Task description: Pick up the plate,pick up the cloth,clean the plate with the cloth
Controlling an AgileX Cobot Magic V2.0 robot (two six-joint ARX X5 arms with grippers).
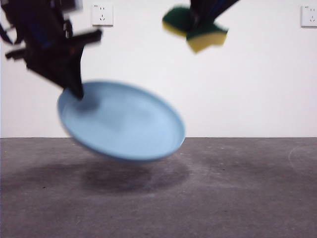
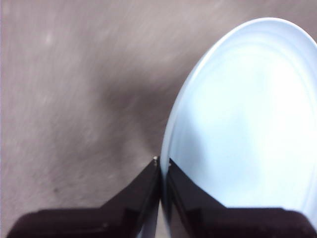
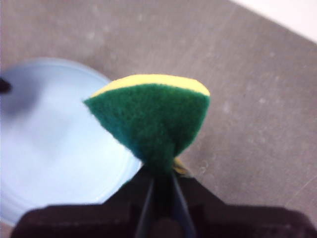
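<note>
Under everything, a gray matte tabletop (image 1: 237, 198), lightly scuffed, with a plain white wall (image 1: 247, 74) behind. Two white wall outlets: one upper left (image 1: 102, 14), one at the far right edge (image 1: 309, 16).

Count: one plate, one sponge, two grippers.

Far left of the front view, the left gripper (image 1: 78, 91) comes down from the top corner, dark and motion-blurred. Its jaws are pinched together on the plate's rim; the left wrist view (image 2: 162, 171) shows the rim edge sandwiched between them.

Next right, the plate (image 1: 124, 124), light blue, is held in the air, clear of the tabletop. It is tilted: the gripped rim at the left is high, the opposite rim at the right is low, and the hollow face looks up and toward the camera. Its long axis in the front view runs from upper left to lower right. Its soft shadow (image 1: 129, 176) sits on the tabletop directly below.

Upper right, the right gripper (image 1: 198, 22) enters from the top edge, clamped on the cloth (image 1: 195, 30), actually a yellow sponge with a dark green scouring layer. The cloth is up in the air, above and to the right of the plate, not touching it. In the right wrist view the jaws (image 3: 161, 181) squeeze the middle, so the cloth (image 3: 151, 116) fans out on either side of the gripper, green face to the camera, with the plate (image 3: 49, 148) below and beside it.
</note>
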